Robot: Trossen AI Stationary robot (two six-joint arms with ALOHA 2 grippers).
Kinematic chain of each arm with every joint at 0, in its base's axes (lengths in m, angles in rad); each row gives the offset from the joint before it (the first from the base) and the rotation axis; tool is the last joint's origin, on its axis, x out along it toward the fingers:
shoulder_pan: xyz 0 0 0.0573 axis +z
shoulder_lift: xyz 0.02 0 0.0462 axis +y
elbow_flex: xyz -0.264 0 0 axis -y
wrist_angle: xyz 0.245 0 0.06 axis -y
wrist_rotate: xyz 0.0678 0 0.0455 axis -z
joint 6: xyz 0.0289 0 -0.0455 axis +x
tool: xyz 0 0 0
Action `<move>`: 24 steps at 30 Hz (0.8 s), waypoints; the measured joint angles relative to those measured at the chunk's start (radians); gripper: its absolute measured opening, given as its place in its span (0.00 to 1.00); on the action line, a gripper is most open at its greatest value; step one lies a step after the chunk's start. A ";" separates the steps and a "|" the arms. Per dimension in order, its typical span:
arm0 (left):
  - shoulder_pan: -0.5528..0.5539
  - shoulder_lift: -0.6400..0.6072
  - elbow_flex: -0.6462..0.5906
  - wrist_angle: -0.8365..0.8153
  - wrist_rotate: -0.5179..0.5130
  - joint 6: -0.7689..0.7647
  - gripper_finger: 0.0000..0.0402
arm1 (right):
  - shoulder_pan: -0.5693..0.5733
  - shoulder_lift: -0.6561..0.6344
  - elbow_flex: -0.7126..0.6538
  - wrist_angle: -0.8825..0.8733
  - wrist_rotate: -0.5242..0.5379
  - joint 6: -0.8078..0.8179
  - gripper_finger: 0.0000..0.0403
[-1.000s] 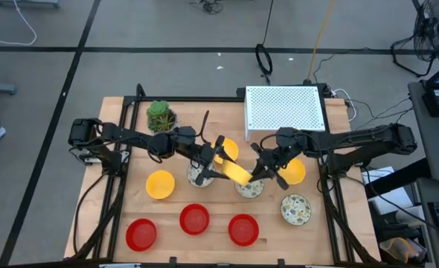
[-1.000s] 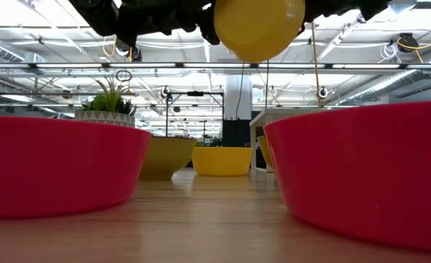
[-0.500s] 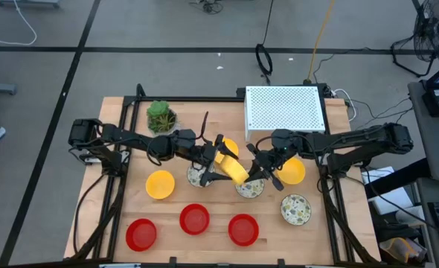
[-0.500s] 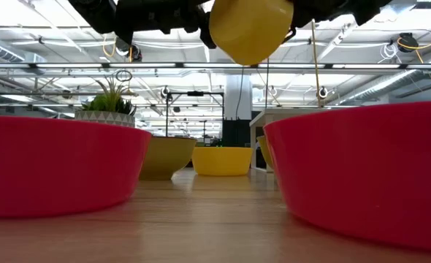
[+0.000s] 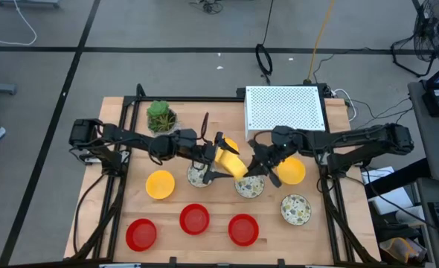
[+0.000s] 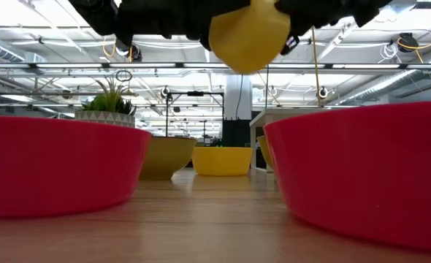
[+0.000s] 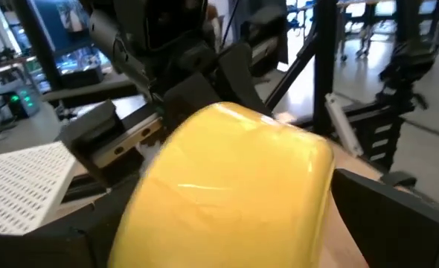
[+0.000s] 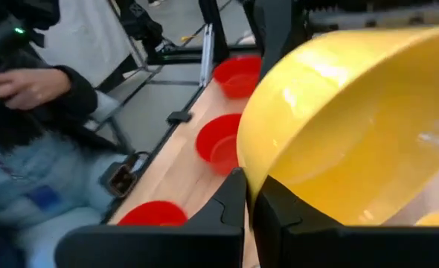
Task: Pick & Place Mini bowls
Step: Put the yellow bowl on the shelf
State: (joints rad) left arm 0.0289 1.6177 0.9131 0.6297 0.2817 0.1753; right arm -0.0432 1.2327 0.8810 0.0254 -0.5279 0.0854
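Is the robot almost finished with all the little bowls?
Hard to say. In hand: a yellow bowl is up in the air between the left end effector and the right end effector, which seems to grip its rim. Left on the table: three red bowls, other yellow ones and speckled ones, all apart, none stacked.

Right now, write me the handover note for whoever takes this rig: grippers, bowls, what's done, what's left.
Left gripper: mid-table, raised, open at the lifted yellow bowl.
Right gripper: at the same bowl's rim, shut on it; looks like a handover in the air.
On the table: yellow bowls at left, right and one behind the lifted bowl; three red bowls along the near edge; three speckled bowls.
Done: one bowl lifted.
Left: finish the transfer and place it; destination unclear.
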 joint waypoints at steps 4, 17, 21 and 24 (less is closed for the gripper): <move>0.023 0.001 0.000 -0.029 0.009 -0.020 0.97 | -0.007 -0.001 0.002 -0.087 0.003 0.065 0.00; 0.029 -0.001 0.000 -0.112 0.266 -0.027 0.97 | -0.031 0.001 -0.001 -0.224 -0.002 0.090 0.00; 0.027 -0.001 0.000 -0.111 0.171 -0.024 0.97 | -0.040 -0.036 -0.001 -0.299 0.149 0.112 0.00; 0.029 -0.001 0.000 -0.111 0.118 -0.032 0.97 | -0.067 -0.090 -0.001 -0.354 0.248 0.110 0.00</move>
State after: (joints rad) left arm 0.0578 1.6165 0.9134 0.5190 0.3998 0.1429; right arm -0.1107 1.1426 0.8795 -0.3288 -0.2799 0.1952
